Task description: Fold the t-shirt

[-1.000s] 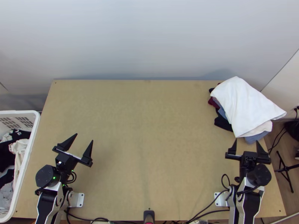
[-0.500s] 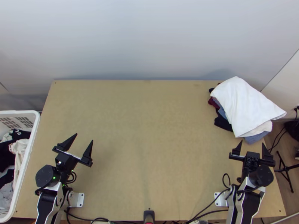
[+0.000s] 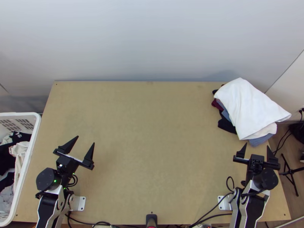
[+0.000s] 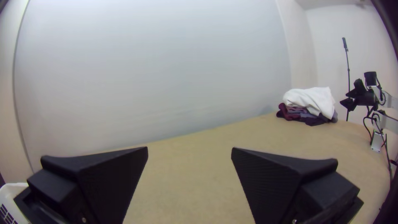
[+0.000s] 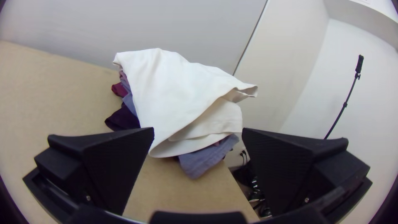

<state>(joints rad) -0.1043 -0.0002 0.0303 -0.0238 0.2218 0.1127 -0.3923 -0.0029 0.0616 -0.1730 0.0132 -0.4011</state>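
Top view: the right gripper point(image 3: 257, 145) has shifted slightly outward over the last second, while the white cloth point(image 3: 250, 106), probably the t-shirt, stays on the clothes pile point(image 3: 227, 124) by the table's far right corner; folding looks finished. The right gripper and left gripper point(image 3: 86, 140) are spread wide, pinching nothing.

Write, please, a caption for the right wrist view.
White cloth over a garment pile on the table, facing the open right pincer.
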